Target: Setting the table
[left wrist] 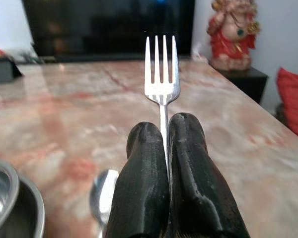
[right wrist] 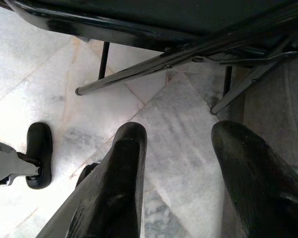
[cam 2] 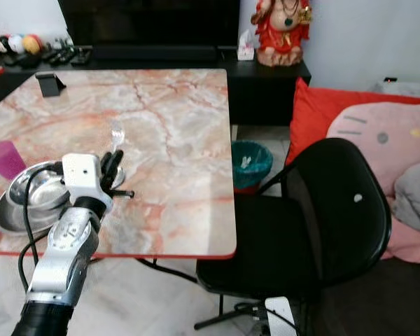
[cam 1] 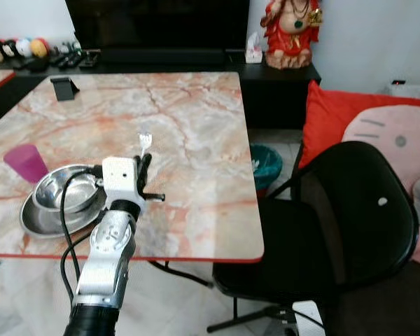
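Observation:
My left gripper [cam 1: 144, 166] is shut on a silver fork [left wrist: 160, 79], tines pointing away over the marble table [cam 1: 196, 126]. It hovers just right of a steel bowl [cam 1: 63, 189] stacked on a steel plate [cam 1: 38, 218]. A spoon [left wrist: 103, 191] lies on the table under the fingers [left wrist: 144, 188], next to the plate. A magenta cup [cam 1: 26, 162] stands left of the bowl. My right gripper [right wrist: 176, 163] hangs open above the floor beside the chair legs.
A black office chair [cam 1: 336, 231] stands at the table's right side. A black phone stand [cam 1: 64, 87] sits at the far left of the table. A teal bin [cam 1: 266, 164], red cushion [cam 1: 336, 115] and pink plush [cam 1: 395, 140] lie beyond the chair.

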Motion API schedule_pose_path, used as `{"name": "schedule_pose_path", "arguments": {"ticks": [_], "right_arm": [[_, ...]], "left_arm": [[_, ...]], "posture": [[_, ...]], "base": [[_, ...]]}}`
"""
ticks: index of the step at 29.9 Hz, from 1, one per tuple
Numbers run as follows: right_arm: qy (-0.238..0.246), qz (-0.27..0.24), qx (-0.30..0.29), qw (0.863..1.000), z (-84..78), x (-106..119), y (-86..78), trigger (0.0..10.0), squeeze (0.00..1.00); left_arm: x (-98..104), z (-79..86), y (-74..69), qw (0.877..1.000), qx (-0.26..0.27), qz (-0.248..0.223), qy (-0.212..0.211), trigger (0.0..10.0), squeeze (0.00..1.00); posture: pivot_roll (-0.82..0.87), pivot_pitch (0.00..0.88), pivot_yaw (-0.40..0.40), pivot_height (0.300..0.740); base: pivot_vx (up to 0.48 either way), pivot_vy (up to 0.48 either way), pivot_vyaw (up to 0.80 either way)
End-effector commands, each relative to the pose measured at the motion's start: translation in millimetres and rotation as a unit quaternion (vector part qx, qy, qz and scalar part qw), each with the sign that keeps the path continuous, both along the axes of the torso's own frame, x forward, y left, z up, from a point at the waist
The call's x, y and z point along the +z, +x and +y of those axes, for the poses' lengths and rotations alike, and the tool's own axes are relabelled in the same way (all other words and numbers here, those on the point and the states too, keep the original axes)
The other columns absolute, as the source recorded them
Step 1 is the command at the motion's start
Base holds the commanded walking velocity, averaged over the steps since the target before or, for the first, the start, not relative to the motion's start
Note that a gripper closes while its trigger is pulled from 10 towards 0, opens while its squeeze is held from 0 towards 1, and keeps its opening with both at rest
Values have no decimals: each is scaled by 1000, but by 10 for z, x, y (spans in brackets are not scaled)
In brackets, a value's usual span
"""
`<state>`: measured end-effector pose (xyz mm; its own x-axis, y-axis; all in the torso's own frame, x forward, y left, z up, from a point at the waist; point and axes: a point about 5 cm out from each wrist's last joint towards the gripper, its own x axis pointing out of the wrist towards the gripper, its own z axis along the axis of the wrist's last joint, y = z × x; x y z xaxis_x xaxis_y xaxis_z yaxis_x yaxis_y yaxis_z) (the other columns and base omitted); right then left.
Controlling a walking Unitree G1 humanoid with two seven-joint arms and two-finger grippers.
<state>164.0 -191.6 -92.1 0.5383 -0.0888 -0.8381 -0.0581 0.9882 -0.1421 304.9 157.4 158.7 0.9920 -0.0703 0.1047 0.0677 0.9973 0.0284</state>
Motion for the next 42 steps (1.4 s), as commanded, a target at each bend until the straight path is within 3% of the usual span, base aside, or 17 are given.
{"name": "schedule_pose_path", "arguments": {"ticks": [1,6,11,16,19,28,42], "right_arm": [[4,4,1,1000,24,-12,-18,10000,0],[4,5,1,1000,24,-12,-18,10000,0],[4,7,5,1000,28,-12,-17,10000,0],[5,6,4,1000,28,-12,-17,10000,0],[5,6,4,1000,25,-11,-14,10000,0],[3,5,5,1000,21,-7,-8,10000,0],[4,5,6,1000,27,-8,-8,10000,0]], "left_arm": [[111,32,-48,1000,6,-1,19,10000,0],[116,98,-82,999,24,25,34,10000,0],[-12,214,-29,996,31,66,51,10000,0],[-65,242,4,995,23,86,42,10000,0],[-178,206,36,992,15,120,37,10000,0],[-250,11,146,990,-8,138,8,10000,0],[-278,-68,396,988,-14,149,31,10000,0]], "posture": [[-17,0,6,707],[-7,0,3,707],[-10,0,2,707],[-11,0,4,707],[-6,0,0,707],[-13,0,-2,707],[-18,0,1,707]], "base": [[0,0,0],[0,0,0],[0,0,0],[0,0,0],[0,0,0],[0,0,0],[0,0,0]]}}
